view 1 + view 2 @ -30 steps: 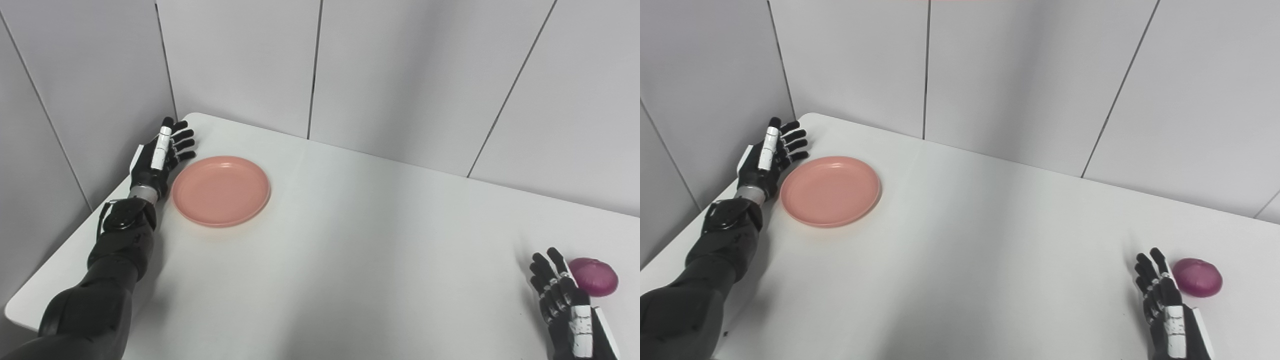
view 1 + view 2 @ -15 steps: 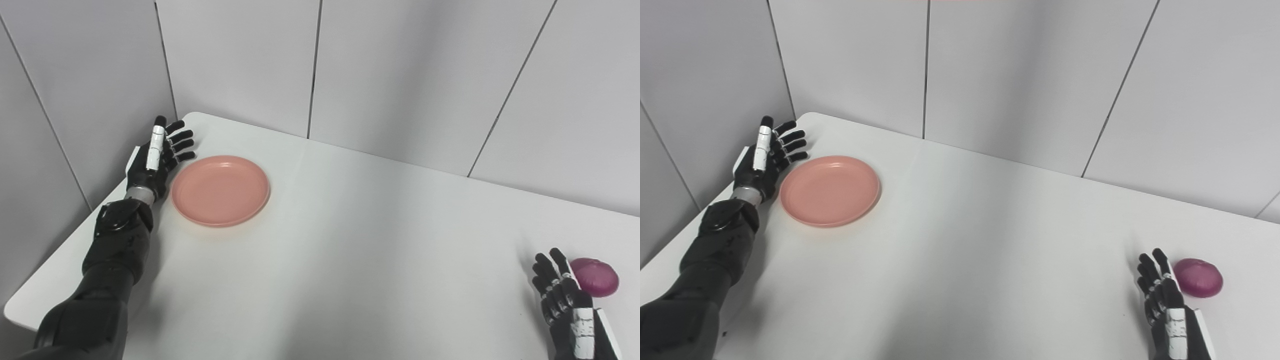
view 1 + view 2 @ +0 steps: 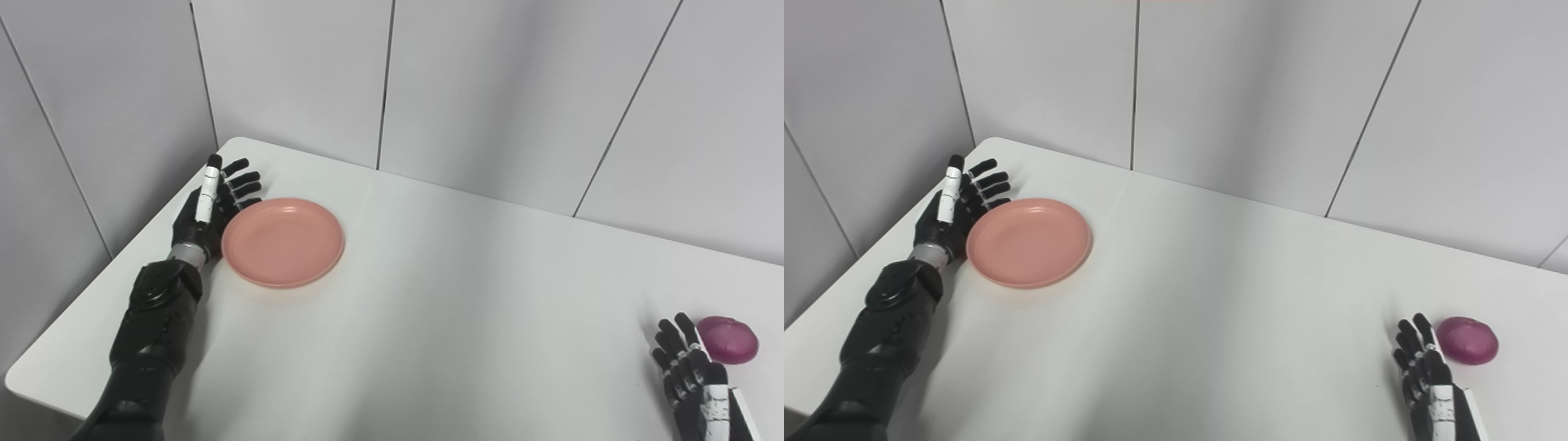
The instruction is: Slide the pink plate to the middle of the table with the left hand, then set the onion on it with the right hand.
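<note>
A humanoid robot's left hand (image 3: 205, 211) stands edge-up against the left rim of the pink plate (image 3: 283, 241), its fingers (image 3: 242, 181) spread apart and stretched along the plate's far-left edge, holding nothing. The plate lies flat and empty on the white surface (image 3: 429, 294), toward the far-left corner and well short of the middle. The black left arm reaches up to the plate from the near-left edge of the surface.

Far to the right of the plate, near the front-right corner, the purple onion (image 3: 729, 339) rests on the surface. The right hand (image 3: 692, 373) stands just beside the onion, on the side facing the plate, its fingers (image 3: 1415, 343) slightly apart and pointing away from the robot, gripping nothing; whether they touch the onion cannot be told. Grey wall panels (image 3: 490, 92) rise behind the surface.
</note>
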You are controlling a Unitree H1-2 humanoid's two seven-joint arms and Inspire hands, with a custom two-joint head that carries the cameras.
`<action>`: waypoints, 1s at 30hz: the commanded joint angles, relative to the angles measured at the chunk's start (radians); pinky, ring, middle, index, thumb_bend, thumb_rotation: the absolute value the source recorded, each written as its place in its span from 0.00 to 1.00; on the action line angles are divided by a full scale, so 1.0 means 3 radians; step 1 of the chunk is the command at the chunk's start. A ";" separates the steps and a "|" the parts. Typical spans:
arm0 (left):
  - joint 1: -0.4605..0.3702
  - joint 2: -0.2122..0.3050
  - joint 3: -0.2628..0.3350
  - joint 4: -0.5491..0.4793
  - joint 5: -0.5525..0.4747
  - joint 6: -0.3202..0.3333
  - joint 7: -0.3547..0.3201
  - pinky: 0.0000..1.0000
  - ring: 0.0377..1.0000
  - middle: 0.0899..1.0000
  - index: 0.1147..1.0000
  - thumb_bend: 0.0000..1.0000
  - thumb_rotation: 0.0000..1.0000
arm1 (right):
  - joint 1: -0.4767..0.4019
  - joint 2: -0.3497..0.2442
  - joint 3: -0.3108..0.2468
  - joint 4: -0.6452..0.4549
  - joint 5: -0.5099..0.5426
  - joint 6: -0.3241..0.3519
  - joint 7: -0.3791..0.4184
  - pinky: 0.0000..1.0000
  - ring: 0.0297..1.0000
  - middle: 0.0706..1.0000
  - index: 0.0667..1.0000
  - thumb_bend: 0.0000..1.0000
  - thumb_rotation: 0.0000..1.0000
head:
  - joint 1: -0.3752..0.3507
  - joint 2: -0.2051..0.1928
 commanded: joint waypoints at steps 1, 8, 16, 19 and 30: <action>0.0001 -0.0028 -0.0043 -0.0266 -0.0026 0.0108 -0.0006 0.67 0.76 0.72 0.72 0.80 0.89 | 0.0263 0.0152 0.0059 0.0116 0.0028 0.0098 -0.0036 1.00 0.99 0.95 1.00 0.96 0.94 | -0.0001 0.0008; 0.0129 -0.0229 -0.0146 -0.0548 0.0013 0.0240 0.0051 0.72 0.80 0.78 0.76 0.83 0.92 | 0.0284 0.0173 0.0094 0.0005 0.0042 0.0151 -0.0027 1.00 1.00 0.99 1.00 0.91 0.96 | -0.0040 0.0059; 0.0221 -0.0475 -0.0238 -0.0763 0.0011 0.0358 0.0124 0.74 0.81 0.77 0.73 0.78 0.92 | 0.0306 0.0217 0.0135 -0.0147 0.0027 0.0240 -0.0099 1.00 1.00 0.99 1.00 0.86 0.99 | -0.0069 0.0111; 0.0258 -0.0560 -0.0284 -0.0806 0.0037 0.0382 0.0137 0.75 0.81 0.79 0.75 0.77 0.93 | 0.0296 0.0248 0.0135 -0.0165 0.0053 0.0267 -0.0119 1.00 1.00 1.00 1.00 0.87 0.98 | -0.0084 0.0122; 0.0486 -0.0864 -0.0512 -0.0895 0.0167 0.0419 0.0214 0.74 0.81 0.78 0.75 0.79 0.93 | 0.0280 0.0314 0.0179 -0.0185 0.0013 0.0242 -0.0152 1.00 1.00 1.00 1.00 0.86 1.00 | -0.0174 0.0155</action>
